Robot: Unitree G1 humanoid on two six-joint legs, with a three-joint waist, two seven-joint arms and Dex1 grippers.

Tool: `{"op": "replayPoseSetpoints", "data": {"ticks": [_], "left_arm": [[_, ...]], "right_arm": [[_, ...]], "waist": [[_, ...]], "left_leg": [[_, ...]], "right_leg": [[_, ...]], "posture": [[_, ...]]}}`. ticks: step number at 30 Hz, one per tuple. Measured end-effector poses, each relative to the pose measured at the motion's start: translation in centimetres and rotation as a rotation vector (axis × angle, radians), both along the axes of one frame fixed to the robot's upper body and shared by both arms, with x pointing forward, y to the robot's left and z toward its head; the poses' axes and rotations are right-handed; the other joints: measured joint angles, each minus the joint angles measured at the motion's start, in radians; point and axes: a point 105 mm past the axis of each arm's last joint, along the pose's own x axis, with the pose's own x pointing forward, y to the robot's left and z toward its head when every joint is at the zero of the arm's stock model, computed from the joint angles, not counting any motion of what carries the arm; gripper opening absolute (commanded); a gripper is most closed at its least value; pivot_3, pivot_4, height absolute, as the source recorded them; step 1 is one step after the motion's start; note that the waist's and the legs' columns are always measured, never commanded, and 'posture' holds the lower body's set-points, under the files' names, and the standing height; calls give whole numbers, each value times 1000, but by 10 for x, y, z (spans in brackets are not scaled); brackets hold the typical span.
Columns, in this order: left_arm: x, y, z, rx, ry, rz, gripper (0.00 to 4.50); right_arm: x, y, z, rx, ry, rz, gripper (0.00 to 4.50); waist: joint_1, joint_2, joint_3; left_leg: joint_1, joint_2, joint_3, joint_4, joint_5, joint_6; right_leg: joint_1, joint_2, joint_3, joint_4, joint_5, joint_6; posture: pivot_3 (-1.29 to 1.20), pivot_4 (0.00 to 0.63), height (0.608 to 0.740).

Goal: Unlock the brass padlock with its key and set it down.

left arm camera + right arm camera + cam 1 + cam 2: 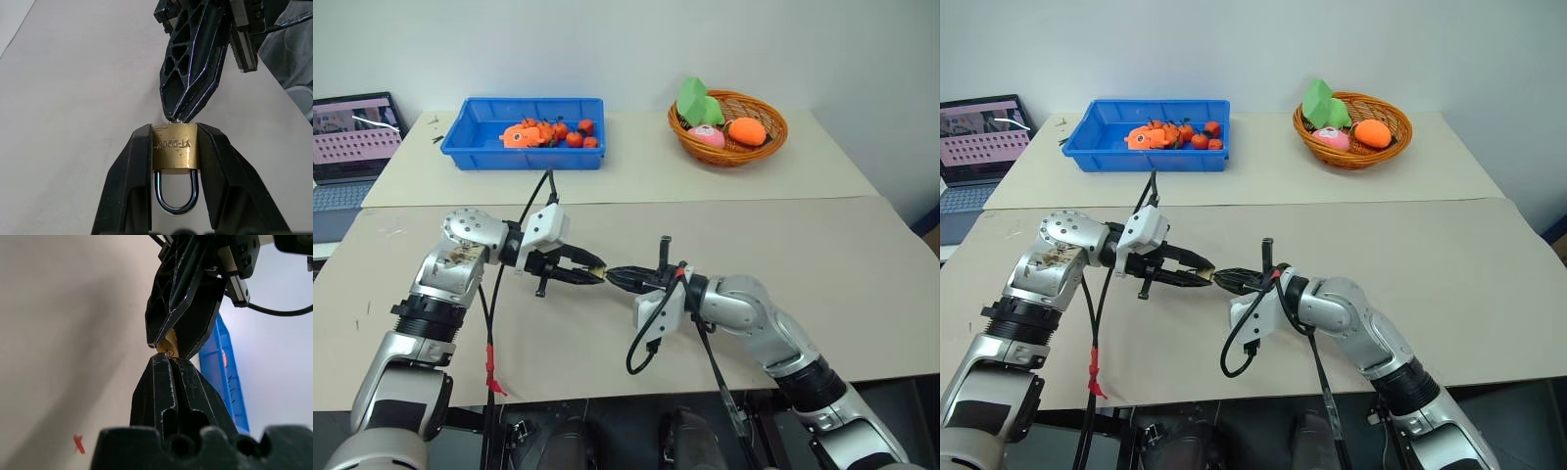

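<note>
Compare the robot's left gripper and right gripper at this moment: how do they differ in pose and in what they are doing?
The left gripper has its fingers spread around the brass padlock, clamping its body; the right gripper has its fingers pressed shut, tips at the padlock's end. The left gripper points toward the robot's right, the right gripper toward its left, tip to tip. Both have two black fingers and hang above the table.

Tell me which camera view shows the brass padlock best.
The left wrist view: the brass padlock sits clamped between the left gripper fingers, stamped face and silvery shackle plain. The right wrist view shows a sliver of brass behind the shut right gripper. The head views show a yellowish speck where the grippers meet.
</note>
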Motion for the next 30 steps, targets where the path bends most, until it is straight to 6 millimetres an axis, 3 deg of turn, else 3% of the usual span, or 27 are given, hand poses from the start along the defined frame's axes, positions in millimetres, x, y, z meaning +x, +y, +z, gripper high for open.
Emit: {"op": "replayPoseSetpoints", "data": {"ticks": [20,25,30], "left_arm": [[1,0,-1,5,0,5,826],[1,-1,0,0,-4,10,826],[1,-2,2,-11,-9,5,826]], "right_arm": [[1,1,1,52,208,-48,80],[3,0,3,-30,-19,-35,80],[8,-1,-2,-58,-109,-41,1502]], "waist": [[1,0,0],[1,0,0],[1,0,0]], "left_leg": [[0,0,0,0,0,0],[0,0,0,0,0,0],[0,0,0,0,0,0]], "right_leg": [[0,0,0,0,0,-1],[0,0,0,0,-2,4],[0,0,0,0,-2,4]], "posture": [[0,150,676],[0,150,676],[0,150,676]]}}
